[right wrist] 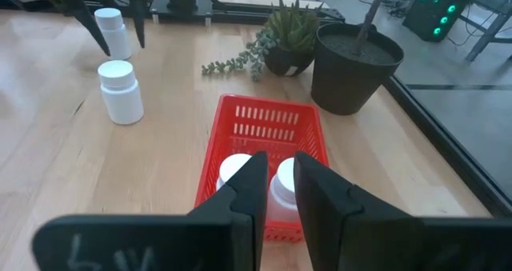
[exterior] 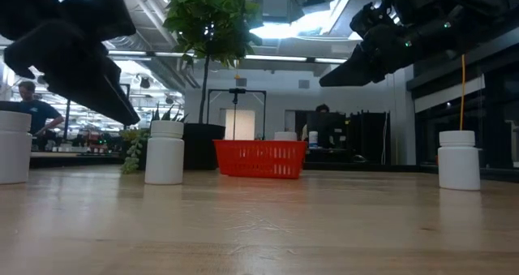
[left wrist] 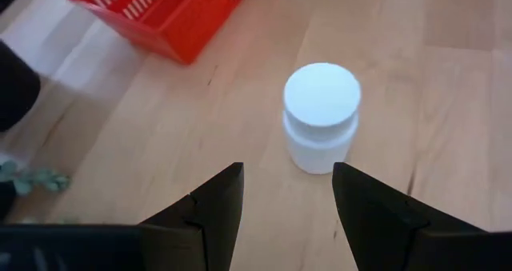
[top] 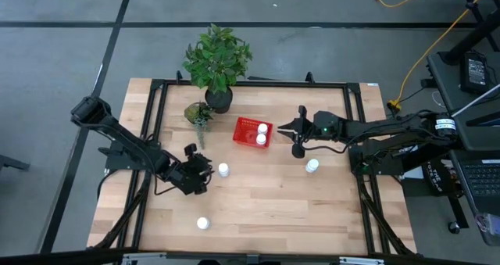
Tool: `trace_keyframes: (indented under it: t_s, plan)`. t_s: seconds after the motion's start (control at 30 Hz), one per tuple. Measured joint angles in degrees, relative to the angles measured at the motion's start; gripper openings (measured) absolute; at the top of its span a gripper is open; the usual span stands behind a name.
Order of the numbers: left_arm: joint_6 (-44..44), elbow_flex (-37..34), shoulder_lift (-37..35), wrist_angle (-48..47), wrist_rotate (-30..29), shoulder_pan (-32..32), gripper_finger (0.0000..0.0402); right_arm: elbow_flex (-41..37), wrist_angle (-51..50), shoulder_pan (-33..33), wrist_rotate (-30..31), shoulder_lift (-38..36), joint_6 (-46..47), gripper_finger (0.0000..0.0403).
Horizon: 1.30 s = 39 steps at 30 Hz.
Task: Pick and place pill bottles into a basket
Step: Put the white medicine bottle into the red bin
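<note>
The left gripper hangs over a pill bottle, jaws apart and empty. The right gripper hovers beside the red basket holding two bottles, jaws nearly together, gripping nothing

One camera hangs high above me, looking straight down on the whole surface. Another sits at surface level, looking across into the room. My left wrist camera looks closely down past my left hand; my right wrist camera looks forward past my right hand. All four share the red basket.
</note>
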Motion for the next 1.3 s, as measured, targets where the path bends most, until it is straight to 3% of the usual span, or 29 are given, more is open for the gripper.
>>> trace_keyframes:
  t_s: [0.4,0.7,1.3]
  plan:
    - [7.31,-0.02,2.47,8.19,9.56,6.12,0.0187,0.02,0.76,0.0,0.0,0.0,-1.29,0.0068]
    - [12.55,-0.02,5.22,13.57,13.06,8.21,0.0187,0.02,0.67,-0.02,0.0,0.0,-1.16,0.0068]
    - [14.59,-0.02,5.14,17.7,13.13,8.21,0.0187,0.02,0.59,0.0,0.0,0.0,-1.01,0.0068]
